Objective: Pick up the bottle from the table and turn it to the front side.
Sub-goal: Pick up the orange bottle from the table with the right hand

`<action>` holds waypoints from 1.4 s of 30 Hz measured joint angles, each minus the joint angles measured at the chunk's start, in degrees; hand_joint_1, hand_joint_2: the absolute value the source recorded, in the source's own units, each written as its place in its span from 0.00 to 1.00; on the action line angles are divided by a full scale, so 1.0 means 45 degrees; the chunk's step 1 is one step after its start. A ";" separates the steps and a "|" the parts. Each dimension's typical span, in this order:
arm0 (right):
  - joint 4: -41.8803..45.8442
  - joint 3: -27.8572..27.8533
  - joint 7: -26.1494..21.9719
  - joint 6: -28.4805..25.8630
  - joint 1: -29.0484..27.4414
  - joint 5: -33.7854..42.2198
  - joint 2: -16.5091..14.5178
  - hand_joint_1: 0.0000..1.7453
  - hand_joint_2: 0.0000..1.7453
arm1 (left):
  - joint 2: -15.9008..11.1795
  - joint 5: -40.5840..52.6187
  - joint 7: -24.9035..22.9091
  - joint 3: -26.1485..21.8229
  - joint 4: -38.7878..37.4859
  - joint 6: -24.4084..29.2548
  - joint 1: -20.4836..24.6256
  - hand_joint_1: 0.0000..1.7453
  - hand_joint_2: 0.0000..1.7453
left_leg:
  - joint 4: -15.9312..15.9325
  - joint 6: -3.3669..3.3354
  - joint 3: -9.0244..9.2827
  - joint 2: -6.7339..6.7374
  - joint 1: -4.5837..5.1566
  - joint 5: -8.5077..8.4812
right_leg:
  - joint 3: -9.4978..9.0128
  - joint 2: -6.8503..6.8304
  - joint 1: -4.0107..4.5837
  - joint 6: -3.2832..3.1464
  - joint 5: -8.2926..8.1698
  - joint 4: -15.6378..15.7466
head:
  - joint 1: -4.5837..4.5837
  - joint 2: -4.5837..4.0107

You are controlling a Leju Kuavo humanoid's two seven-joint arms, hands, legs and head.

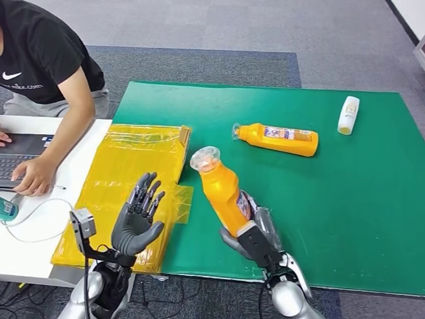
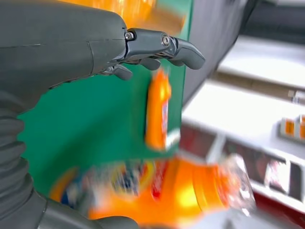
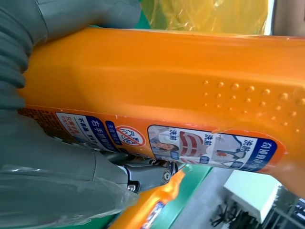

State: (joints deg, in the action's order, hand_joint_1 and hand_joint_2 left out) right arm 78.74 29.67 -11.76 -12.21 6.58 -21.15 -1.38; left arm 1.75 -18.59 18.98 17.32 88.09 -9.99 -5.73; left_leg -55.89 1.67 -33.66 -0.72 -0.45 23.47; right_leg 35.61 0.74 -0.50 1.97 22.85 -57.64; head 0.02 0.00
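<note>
My right hand point(image 1: 253, 236) grips an orange bottle point(image 1: 223, 189) by its lower body and holds it tilted above the green mat point(image 1: 350, 199), its clear cap toward the far left. Up close, the bottle's point(image 3: 172, 86) back label with small print faces the right wrist camera, and the right hand's fingers point(image 3: 147, 175) wrap under it. My left hand point(image 1: 137, 219) is raised over the yellow bag with its fingers apart and nothing in it. The left wrist view catches the held bottle point(image 2: 158, 193), blurred, beyond the left hand's fingers point(image 2: 162, 45).
A second orange bottle point(image 1: 277, 139) lies on its side further back on the mat. A small white bottle point(image 1: 348, 114) lies at the far right. A yellow plastic bag point(image 1: 125, 179) covers the mat's left edge. A person point(image 1: 45, 73) sits at the white desk on the left, hands at a laptop.
</note>
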 joint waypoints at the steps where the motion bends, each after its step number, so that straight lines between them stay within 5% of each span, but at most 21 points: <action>1: -0.0038 0.0066 -0.0051 -0.0006 0.0042 0.0001 -0.0001 1.00 1.00 | 0.0010 -0.0327 -0.0144 0.0038 -0.0004 -0.0221 0.0071 0.00 1.00 | 0.0000 0.0000 -0.0001 0.0000 0.0000 0.0000 | 0.0001 0.0000 0.0000 0.0000 0.0000 0.0000 | 0.0000 0.0000; 17: -0.0251 0.0513 -0.0422 -0.0529 -0.0106 0.0079 -0.0038 1.00 1.00 | -0.0079 -0.0103 -0.0758 0.1104 -0.0395 -0.0375 0.1387 0.00 1.00 | 0.0000 0.0000 -0.0015 0.0000 0.0000 0.0001 | 0.0017 0.0000 -0.0001 0.0001 0.0001 0.0000 | 0.0000 0.0000; 24: 0.0039 0.0561 -0.1361 -0.0263 -0.0169 0.1161 -0.0092 1.00 1.00 | -0.0128 -0.0784 -0.1003 0.1324 -0.0855 -0.0367 0.1831 0.00 1.00 | 0.0000 0.0001 -0.0016 0.0000 0.0000 -0.0001 | 0.0019 0.0000 0.0000 0.0000 0.0000 0.0000 | 0.0000 0.0000; 42: 0.0344 0.0856 -0.1202 0.0472 0.0054 0.2165 -0.0092 1.00 1.00 | -0.0293 -0.1524 -0.1463 0.1743 -0.1938 -0.0609 0.3019 0.00 1.00 | 0.0000 0.0001 -0.0019 0.0000 0.0000 -0.0001 | 0.0023 0.0000 -0.0001 0.0001 0.0000 -0.0001 | 0.0000 0.0000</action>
State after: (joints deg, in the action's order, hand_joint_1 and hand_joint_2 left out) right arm 80.29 33.52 -17.17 -10.08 6.82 -11.40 -1.79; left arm 0.44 -25.45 12.40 25.16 79.37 -12.74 7.86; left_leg -55.89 1.67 -33.75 -0.72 -0.45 23.46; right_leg 35.71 0.74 -0.51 1.97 22.85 -57.64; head 0.02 0.00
